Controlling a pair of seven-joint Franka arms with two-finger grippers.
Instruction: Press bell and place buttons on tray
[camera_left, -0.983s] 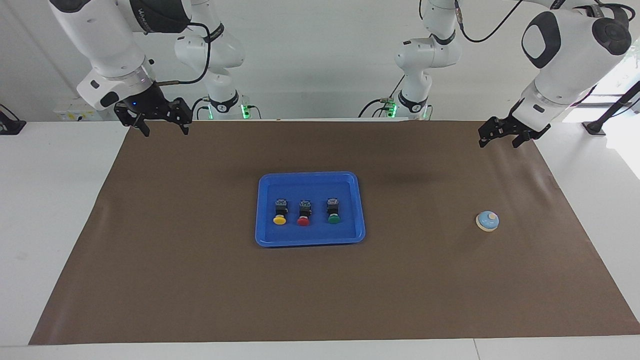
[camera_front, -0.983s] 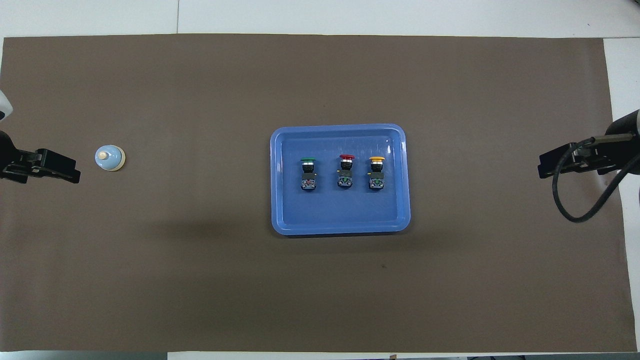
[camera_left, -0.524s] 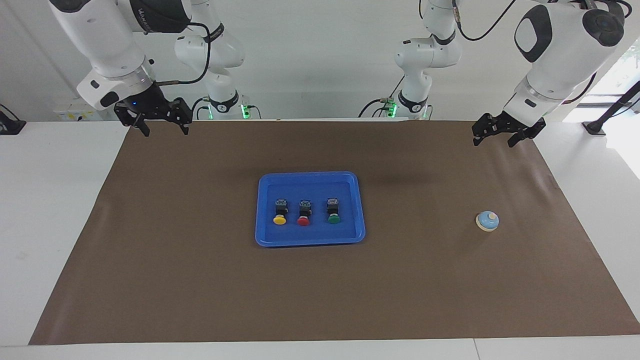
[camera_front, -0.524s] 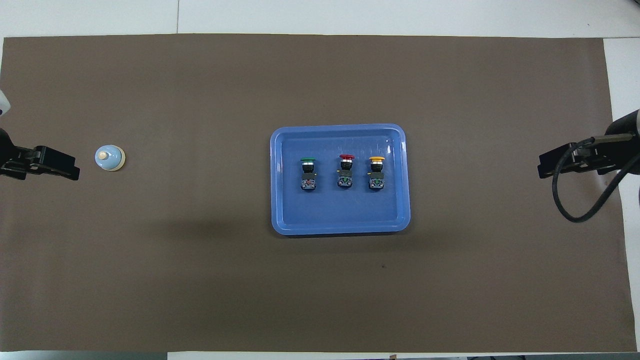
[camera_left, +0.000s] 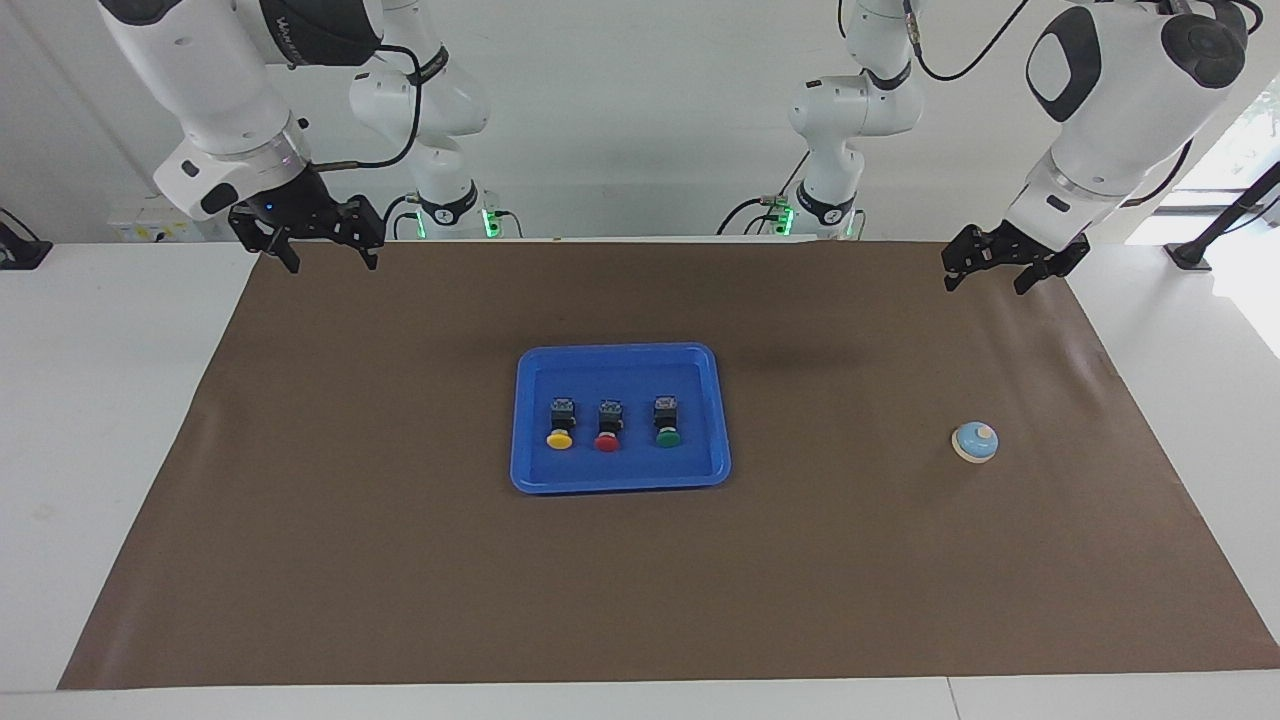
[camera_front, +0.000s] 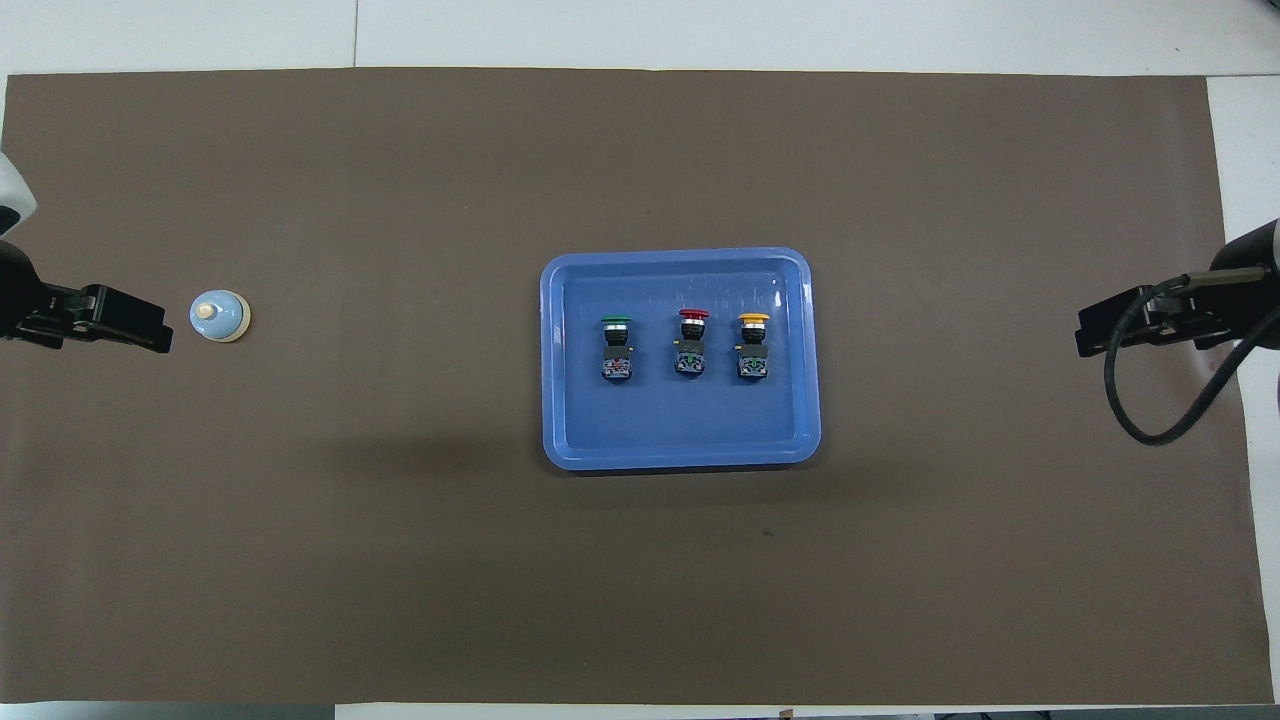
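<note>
Green (camera_left: 668, 437), red (camera_left: 607, 442) and yellow buttons (camera_left: 559, 439) lie in the blue tray (camera_left: 620, 484). The bell (camera_left: 975, 442) sits toward the left arm's end. Left gripper (camera_left: 985, 276) and right gripper (camera_left: 322, 255), partly cropped overhead, seemingly hang open-jawed, empty.

3 buttons (camera_left: 608, 426) lie in blue tray (camera_left: 620, 484); bell (camera_left: 974, 442) apart.

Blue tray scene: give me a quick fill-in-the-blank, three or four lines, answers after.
1. All three buttons lie inside the ____, on the brown mat.
2. Between the green button and the yellow button lies the ____ one.
3. The bell sits toward the ____ arm's end of the table.
4. The left gripper and right gripper both hold ____.

Answers: tray; red; left; nothing
</note>
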